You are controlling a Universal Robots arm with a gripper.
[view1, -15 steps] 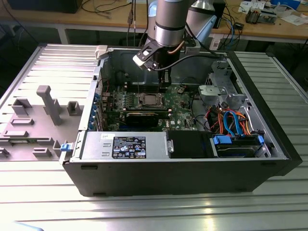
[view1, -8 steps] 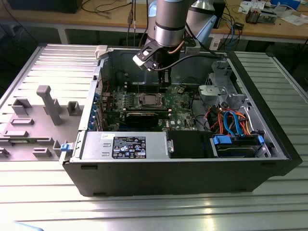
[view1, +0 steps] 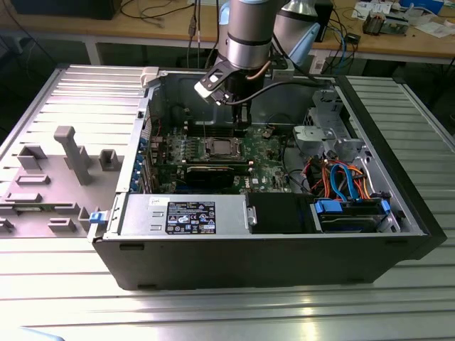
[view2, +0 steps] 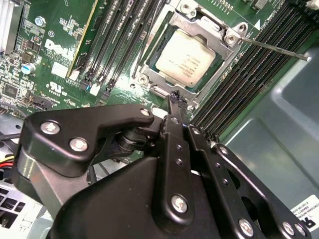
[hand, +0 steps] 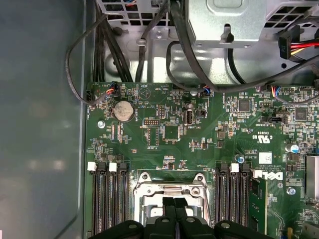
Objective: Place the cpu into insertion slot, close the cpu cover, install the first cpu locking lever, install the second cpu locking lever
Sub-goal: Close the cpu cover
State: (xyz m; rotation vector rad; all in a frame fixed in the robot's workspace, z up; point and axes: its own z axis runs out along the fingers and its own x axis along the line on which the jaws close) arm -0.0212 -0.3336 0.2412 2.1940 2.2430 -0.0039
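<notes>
Inside the PC, gripper, pinched shut w/ nothing held, hovers at edge of slot; cpu sits in it just beyond, cover down, lever angling away.

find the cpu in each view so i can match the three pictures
Exterior view: the cpu lies mid-motherboard, under the gripper.
Second wrist view: the cpu is the pale square framed by the cpu cover, beyond the gripper.
First wrist view: the cpu is partly hidden by the gripper.
Shared landmark: the black memory slots flanking the cpu.
</notes>
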